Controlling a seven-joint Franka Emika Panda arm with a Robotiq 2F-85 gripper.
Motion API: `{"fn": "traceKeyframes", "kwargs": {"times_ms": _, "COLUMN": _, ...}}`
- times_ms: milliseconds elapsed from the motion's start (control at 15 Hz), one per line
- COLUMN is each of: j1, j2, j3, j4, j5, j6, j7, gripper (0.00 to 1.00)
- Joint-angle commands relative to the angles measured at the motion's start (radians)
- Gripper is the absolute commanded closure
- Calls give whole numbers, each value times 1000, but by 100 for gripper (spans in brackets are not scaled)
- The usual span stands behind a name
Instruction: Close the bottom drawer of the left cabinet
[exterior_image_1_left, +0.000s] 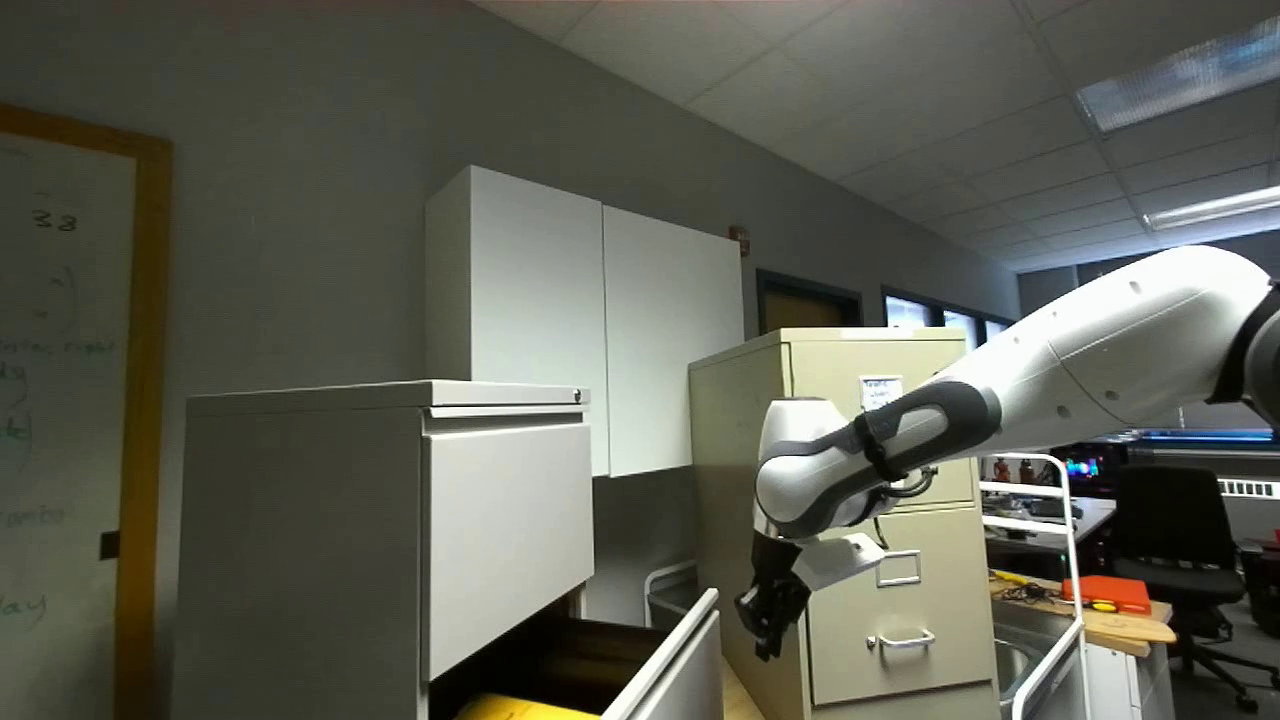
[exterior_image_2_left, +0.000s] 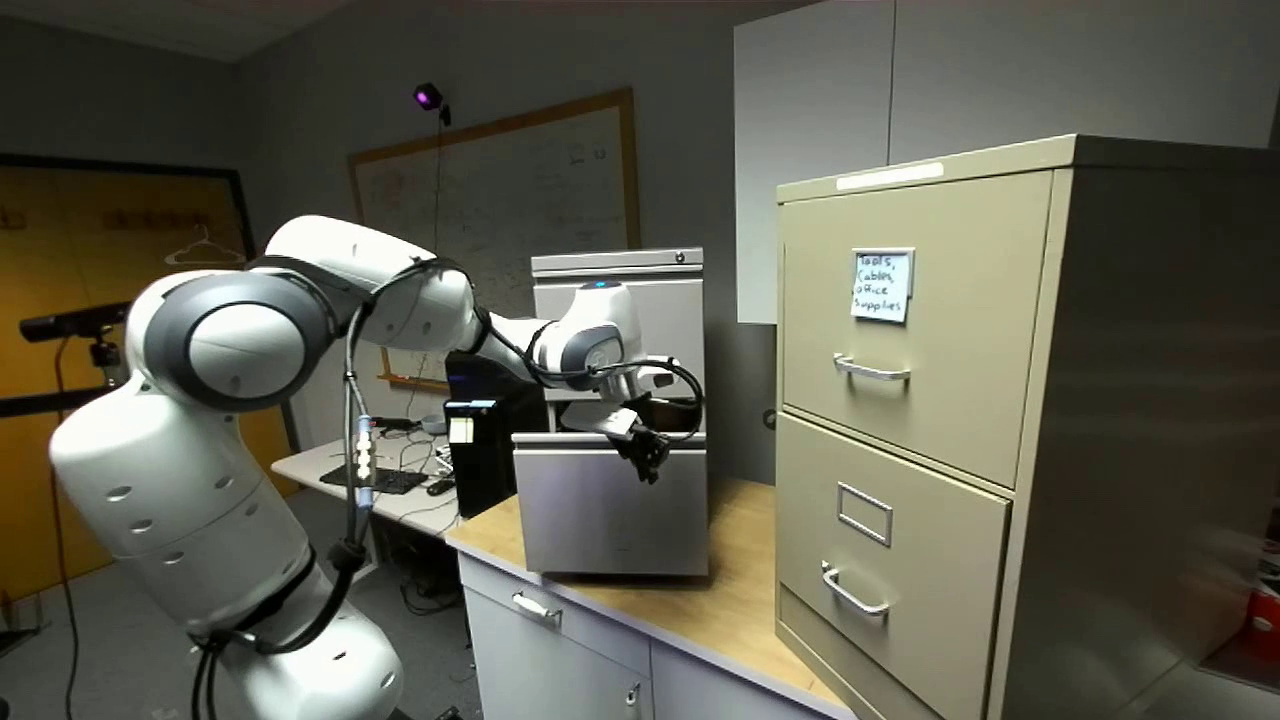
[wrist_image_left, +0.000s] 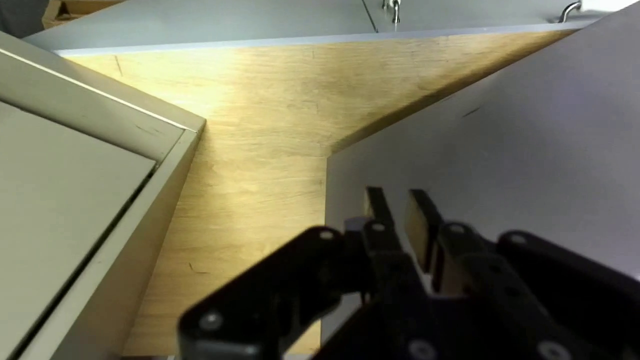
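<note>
The left cabinet (exterior_image_1_left: 300, 540) is pale grey-white; it also shows behind the arm in an exterior view (exterior_image_2_left: 675, 315). Its bottom drawer (exterior_image_1_left: 682, 665) is pulled out, with yellow showing inside. The drawer's flat front also shows in an exterior view (exterior_image_2_left: 612, 525) and fills the right of the wrist view (wrist_image_left: 525, 145). My gripper (exterior_image_1_left: 762, 635) points down on the outer side of the drawer front, near its top edge (exterior_image_2_left: 648, 468). In the wrist view the fingertips (wrist_image_left: 397, 194) stand apart with a narrow, empty gap. I cannot tell whether they touch the front.
A beige filing cabinet (exterior_image_2_left: 900, 440) with metal handles stands close beside the gripper. Both cabinets stand on a wooden counter (wrist_image_left: 260, 120). A white wall cupboard (exterior_image_1_left: 600, 330) hangs behind. A desk with a black computer tower (exterior_image_2_left: 495, 435) stands beyond the arm.
</note>
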Motion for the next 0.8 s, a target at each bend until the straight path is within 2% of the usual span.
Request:
{"fn": "traceKeyframes", "kwargs": {"times_ms": 0, "j1": 19, "j2": 64, "j3": -8, "j4": 48, "j5": 40, "j6": 50, "j7": -36, "gripper": 98}}
{"fn": "traceKeyframes", "kwargs": {"times_ms": 67, "j1": 25, "j2": 85, "j3": -11, "j4": 55, "j5": 61, "j6": 71, "j7": -47, "gripper": 100}}
{"fn": "traceKeyframes", "kwargs": {"times_ms": 200, "j1": 37, "j2": 125, "j3": -17, "j4": 70, "j5": 120, "j6": 110, "j7": -82, "gripper": 97}}
{"fn": "traceKeyframes", "kwargs": {"times_ms": 467, "j1": 59, "j2": 199, "j3": -25, "j4": 127, "j5": 311, "j6": 179, "j7": -204, "gripper": 95}}
{"fn": "traceKeyframes", "kwargs": {"times_ms": 733, "j1": 59, "j2": 234, "j3": -26, "j4": 191, "j5": 469, "j6": 170, "j7": -333, "gripper": 97}}
